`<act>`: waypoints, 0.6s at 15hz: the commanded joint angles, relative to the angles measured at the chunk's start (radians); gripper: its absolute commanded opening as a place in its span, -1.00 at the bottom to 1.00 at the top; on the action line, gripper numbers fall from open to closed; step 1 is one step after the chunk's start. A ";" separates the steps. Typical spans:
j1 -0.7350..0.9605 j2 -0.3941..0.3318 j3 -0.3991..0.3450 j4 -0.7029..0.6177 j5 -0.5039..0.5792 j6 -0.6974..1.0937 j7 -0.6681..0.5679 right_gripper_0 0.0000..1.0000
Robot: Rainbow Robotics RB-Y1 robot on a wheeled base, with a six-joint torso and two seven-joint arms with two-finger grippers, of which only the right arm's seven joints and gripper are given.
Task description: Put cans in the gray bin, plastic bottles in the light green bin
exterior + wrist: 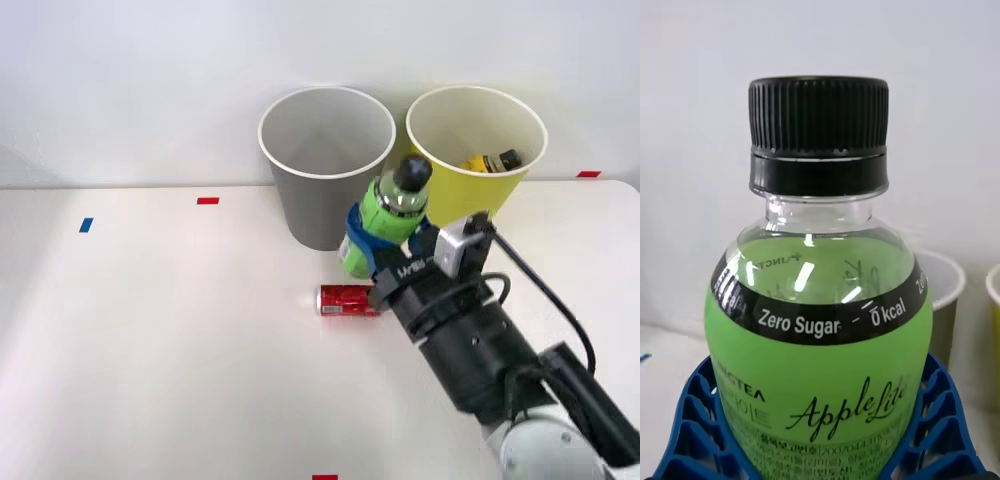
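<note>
Front view: right gripper [385,262] is clamped on the green-label bottle [385,222], blue fingers [360,248] wrapped round its lower body. Bottle is off the table [150,350], long axis near upright, tilted a bit, dark cap pointing up and toward the bins. It sits in front of the gap between the gray bin [322,160] and the light green bin [478,150], cap overlapping the lime bin's near wall in this view. Bins stand side by side at the table's far edge, gray on the robot's left, lime on its right; touching or not, can't tell.

Count: 2 bins, 2 bottles, 1 can. Second bottle, the yellow-label bottle [488,162], lies inside the light green bin, dark cap toward the right. Red can [348,300] lies on its side on the table, long axis left-right, just in front of the gray bin and well below the gripper; label text is unreadable. Small tape marks on the table: one blue [86,225], three red [207,201].

Right wrist view: green-label bottle [820,330] upright between the two blue ribbed fingers [696,427], pressed on both sides of the label. Black ribbed cap on top, clear neck below it. Black band reads "Zero Sugar – 0 kcal"; green label reads "Apple Lite" in script, partial "…NGTEA" at its edge, small print below unreadable. Gray bin [944,300] rim peeks out behind the bottle, sliver of the light green bin [994,300] beside it.
</note>
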 commanded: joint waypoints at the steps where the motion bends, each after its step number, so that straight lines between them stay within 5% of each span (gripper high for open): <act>1: -0.116 0.098 -0.181 -0.001 -0.092 0.171 -0.005 -1.00; 5: -0.240 0.141 -0.336 0.029 -0.159 0.292 -0.035 -1.00; 9: -0.419 0.204 -0.416 0.212 -0.096 0.295 -0.031 -1.00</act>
